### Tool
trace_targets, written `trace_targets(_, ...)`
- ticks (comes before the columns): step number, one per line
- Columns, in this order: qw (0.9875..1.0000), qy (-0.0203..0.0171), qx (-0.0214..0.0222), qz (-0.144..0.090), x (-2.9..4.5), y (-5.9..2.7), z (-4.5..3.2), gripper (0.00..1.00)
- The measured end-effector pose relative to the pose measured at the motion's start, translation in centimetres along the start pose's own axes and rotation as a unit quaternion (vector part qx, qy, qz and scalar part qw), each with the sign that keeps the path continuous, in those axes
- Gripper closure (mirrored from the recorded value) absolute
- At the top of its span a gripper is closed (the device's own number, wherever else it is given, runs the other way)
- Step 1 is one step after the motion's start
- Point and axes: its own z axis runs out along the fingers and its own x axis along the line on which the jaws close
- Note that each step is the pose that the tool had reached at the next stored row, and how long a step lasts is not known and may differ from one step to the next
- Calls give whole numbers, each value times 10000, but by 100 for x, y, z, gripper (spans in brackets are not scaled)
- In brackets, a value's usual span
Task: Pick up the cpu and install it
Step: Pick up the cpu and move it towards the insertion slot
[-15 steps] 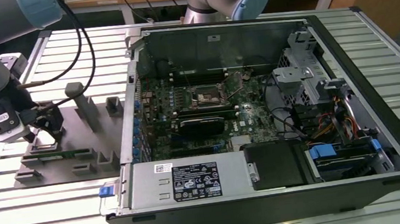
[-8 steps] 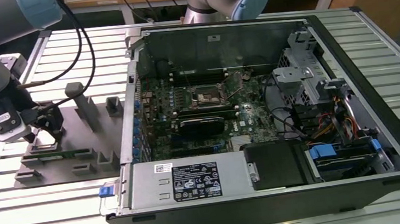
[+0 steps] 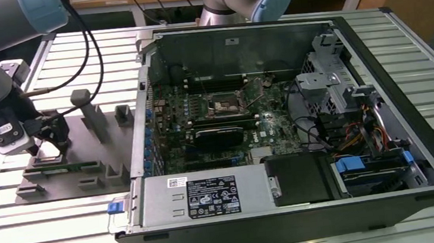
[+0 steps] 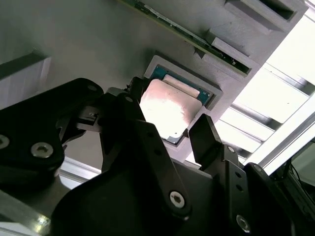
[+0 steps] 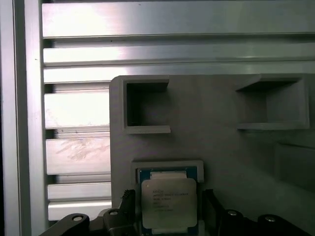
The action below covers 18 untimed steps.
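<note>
Pick-up was the step in hand: the gripper (image 5: 168, 195) hung over the cpu (image 5: 169, 204), its fingers (image 5: 129, 201) spread and standing just beside two opposite edges, not closed on it. The cpu lay flat in a shallow pocket of the grey fixture (image 5: 221, 147) on the desk (image 3: 53, 233), well apart from the open computer case (image 3: 404, 79). A clean grasp, I judged, called for an even squeeze and a straight lift, since the pocket's raised rim hugged the chip closely; above it, room lay open.
</note>
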Motion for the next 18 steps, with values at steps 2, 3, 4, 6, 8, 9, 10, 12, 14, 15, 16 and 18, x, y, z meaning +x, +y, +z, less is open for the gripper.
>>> trace_targets(2, 10000, 1, -5, -2, 1, 0, 9, 35)
trace_targets(3, 10000, 1, -10, -2, 1, 0, 13, 35)
trace_targets(4, 10000, 1, -14, -2, 1, 0, 16, 35)
trace_targets(6, 10000, 1, -19, -3, 0, 0, 26, 35)
trace_targets(8, 10000, 1, -23, -2, 1, -1, 32, 35)
trace_targets(9, 10000, 1, -23, -3, 1, -1, 35, 35)
trace_targets(10, 10000, 2, -23, -2, 1, -1, 39, 35)
trace_targets(12, 10000, 1, -23, -2, 1, -1, 41, 35)
trace_targets(14, 10000, 1, -24, -2, 1, -1, 39, 35)
trace_targets(15, 10000, 1, -24, -2, 1, -1, 34, 35)
trace_targets(16, 10000, 1, -24, -2, 1, 0, 29, 35)
trace_targets(18, 10000, 0, -25, -2, 1, -1, 28, 35)
